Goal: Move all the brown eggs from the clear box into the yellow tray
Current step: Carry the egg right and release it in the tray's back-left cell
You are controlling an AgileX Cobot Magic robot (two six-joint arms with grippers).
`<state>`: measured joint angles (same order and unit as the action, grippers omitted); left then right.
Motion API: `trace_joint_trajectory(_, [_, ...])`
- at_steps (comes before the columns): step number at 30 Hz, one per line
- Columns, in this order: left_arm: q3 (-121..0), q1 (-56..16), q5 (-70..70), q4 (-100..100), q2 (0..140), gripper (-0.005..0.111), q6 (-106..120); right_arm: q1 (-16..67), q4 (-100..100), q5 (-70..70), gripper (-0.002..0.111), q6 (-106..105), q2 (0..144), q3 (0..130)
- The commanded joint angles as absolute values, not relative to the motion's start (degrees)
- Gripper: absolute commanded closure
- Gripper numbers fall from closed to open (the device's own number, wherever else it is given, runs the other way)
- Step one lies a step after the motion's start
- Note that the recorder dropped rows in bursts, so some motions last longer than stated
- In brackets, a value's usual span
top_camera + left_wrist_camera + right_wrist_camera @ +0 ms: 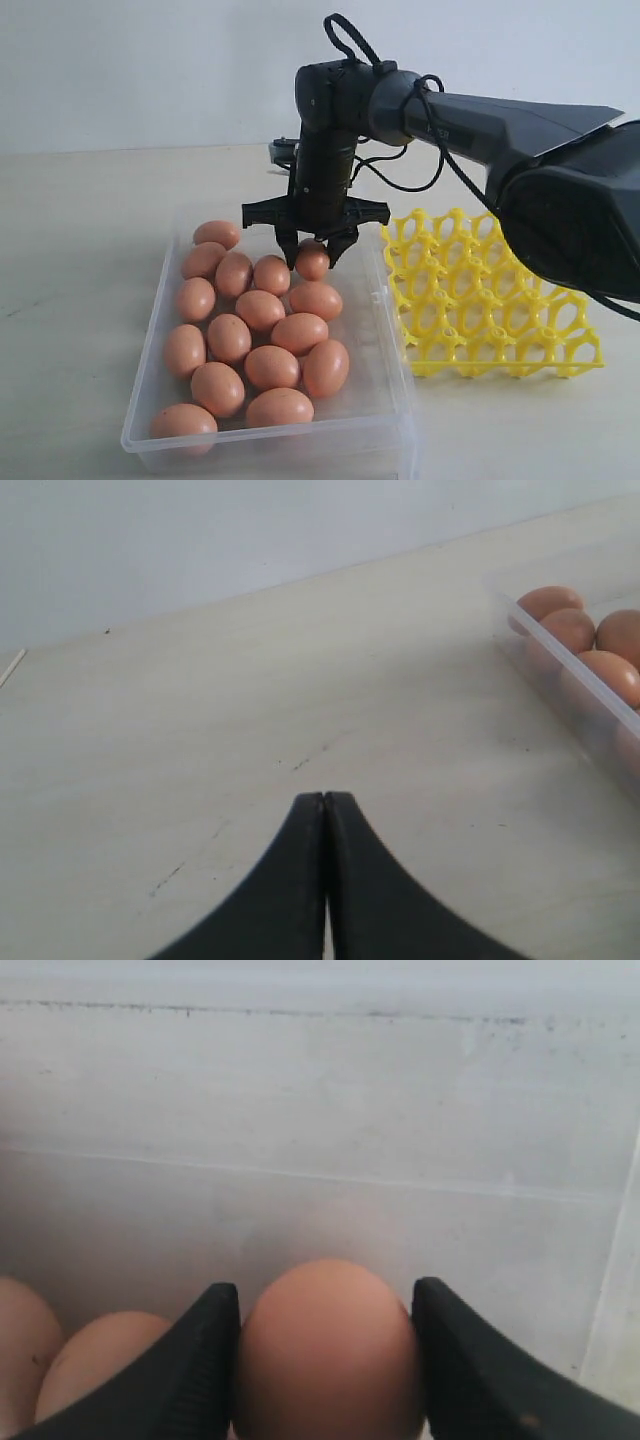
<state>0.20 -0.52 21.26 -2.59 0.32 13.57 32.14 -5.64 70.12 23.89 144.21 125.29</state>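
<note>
Straddling one brown egg [328, 1350] at the far end of the clear box [300, 450], the right gripper [313, 255] hangs straight down with its dark fingers [205, 1360] laid against the egg's two flanks. It looks like a pinch with no gap showing on either side. The egg's long axis seems to run along the fingers, blunt end up, so the hold falls across its narrow girth. All the other brown eggs [260, 310] lie loosely packed across the box floor, toward its left wall and near end. The yellow tray [490, 300] stands on the tabletop [250, 700] just beside the box's right wall, its visible cups bare. The carry therefore goes sideways over that wall, and the right arm is plainly the nearer one. The left gripper [325, 800] is pressed together over bare tabletop outside the box's left wall. Hard to judge: the egg's lower end is cut off in the right wrist view and, though it shows below the fingertips in the exterior view, whether it rests on the box floor or hangs free cannot be told. The arm covers the tray's far right corner.
</note>
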Motion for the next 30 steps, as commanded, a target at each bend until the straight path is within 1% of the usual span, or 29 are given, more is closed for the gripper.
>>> trace_joint_trajectory(1, [0.0,-0.7,20.8,-2.8,0.0,0.107,13.5,32.0,-2.8,70.0,0.108,20.2,140.9,125.5])
trace_joint_trajectory(6, [0.0,-0.7,20.8,-2.8,0.0,0.107,13.5,31.2,1.7,69.5,0.108,17.8,134.2,124.6])
trace_joint_trajectory(8, [0.0,-0.7,20.8,-2.8,0.0,0.107,13.5,30.6,3.6,63.3,0.108,18.0,129.8,121.3])
trace_joint_trajectory(11, [0.0,-0.7,20.8,-2.8,0.0,0.107,13.5,29.9,5.6,51.4,0.108,18.0,122.5,112.2])
trace_joint_trajectory(16, [0.0,-0.7,20.8,-2.8,0.0,0.107,13.5,27.0,6.2,28.8,0.108,18.0,110.1,90.9])
trace_joint_trajectory(20, [0.0,-0.7,20.8,-2.8,0.0,0.107,13.5,23.7,6.2,9.5,0.108,17.4,104.3,73.4])
trace_joint_trajectory(23, [0.0,-0.7,20.8,-2.8,0.0,0.107,13.5,21.4,6.0,-7.5,0.108,17.0,102.6,62.2])
trace_joint_trajectory(24, [0.0,-0.7,20.8,-2.8,0.0,0.107,13.5,20.5,6.0,-15.6,0.108,17.0,102.7,57.8])
trace_joint_trajectory(26, [0.0,-0.7,20.8,-2.8,0.0,0.107,13.5,19.5,6.2,-20.4,0.108,17.0,104.1,53.6])
trace_joint_trajectory(30, [0.0,-0.7,20.8,-2.8,0.0,0.107,13.5,18.5,6.6,-25.7,0.108,17.0,109.1,52.1])
